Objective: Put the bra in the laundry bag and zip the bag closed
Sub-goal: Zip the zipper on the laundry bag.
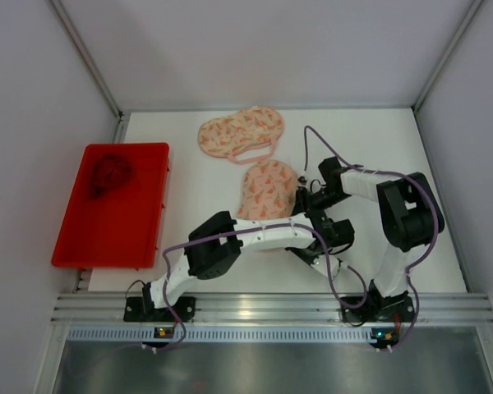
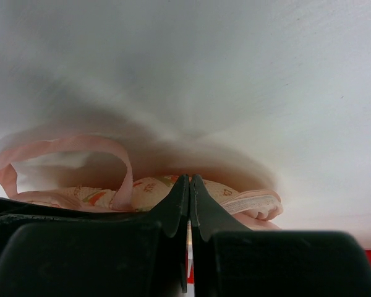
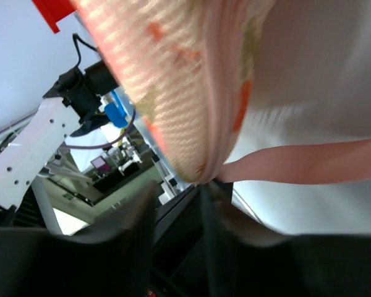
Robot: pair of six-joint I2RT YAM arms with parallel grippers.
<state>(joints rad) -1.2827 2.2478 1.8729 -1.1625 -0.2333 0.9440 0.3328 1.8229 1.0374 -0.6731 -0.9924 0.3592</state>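
My left claw (image 2: pixel 189 180) is closed, its two tips pressed flat together. In the left wrist view the tips rest right against the edge of the bra (image 1: pixel 267 190), a pink piece with a small orange print. I cannot tell whether any cloth is pinched between them. A pink strap (image 2: pixel 62 145) stands up in a loop at the left of that frame, and another strap end lies folded at the lower right.

My right claw (image 1: pixel 300 197) sits at the bra's right edge, near the middle of the overhead view. Its fingers are blurred in its own camera. The printed cup fills the top of that frame, its rim coming down to the dark fingers at the bottom, with a strap running off to the right. I cannot tell whether this claw is open or gripping.

The bra lies on the white bench (image 1: pixel 378 131), just above my left forearm in the overhead view. A second printed piece (image 1: pixel 241 133), two-lobed with a thin strap, lies apart from it toward the top centre. A red tray (image 1: pixel 74 258) at the left holds a dark crumpled bundle (image 1: pixel 108 174); I cannot make out what it is.
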